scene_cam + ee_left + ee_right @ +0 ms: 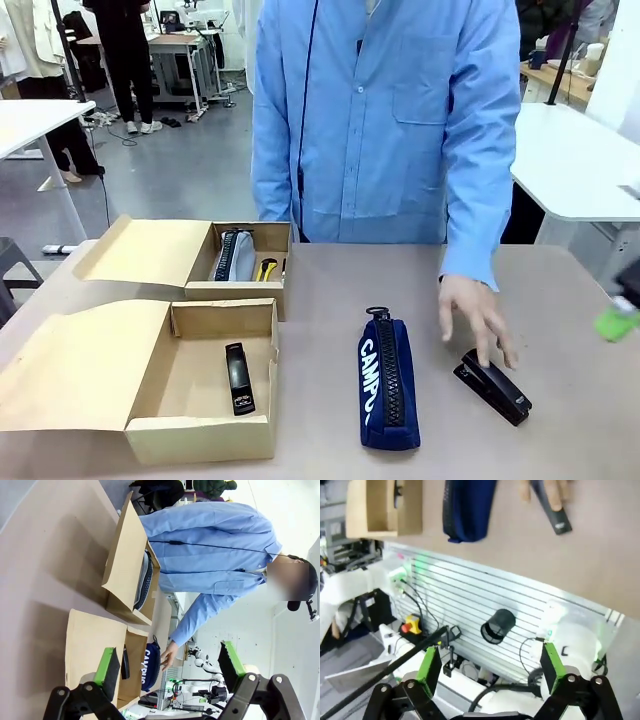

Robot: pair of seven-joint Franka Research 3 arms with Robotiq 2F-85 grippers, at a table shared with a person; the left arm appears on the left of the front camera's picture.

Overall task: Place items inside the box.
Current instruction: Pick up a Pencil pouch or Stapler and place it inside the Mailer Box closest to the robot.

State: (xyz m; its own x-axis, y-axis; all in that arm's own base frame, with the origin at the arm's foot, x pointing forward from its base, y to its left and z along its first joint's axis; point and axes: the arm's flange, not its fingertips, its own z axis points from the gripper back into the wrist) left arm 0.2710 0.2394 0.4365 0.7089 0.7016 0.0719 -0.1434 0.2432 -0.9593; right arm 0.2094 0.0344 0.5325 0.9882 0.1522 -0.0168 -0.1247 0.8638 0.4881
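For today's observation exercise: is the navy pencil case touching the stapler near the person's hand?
Apart. The front view shows bare table between the pencil case and the stapler.

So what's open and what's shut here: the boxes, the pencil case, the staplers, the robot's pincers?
Near box: open, flap folded out, black stapler inside.
Far box: open, flap out, grey pencil case and yellow knife inside.
Navy pencil case: looks zipped shut, lying on the table.
Table stapler: closed, under the person's hand.
Left pincer: open, empty.
Right pincer: open, empty.
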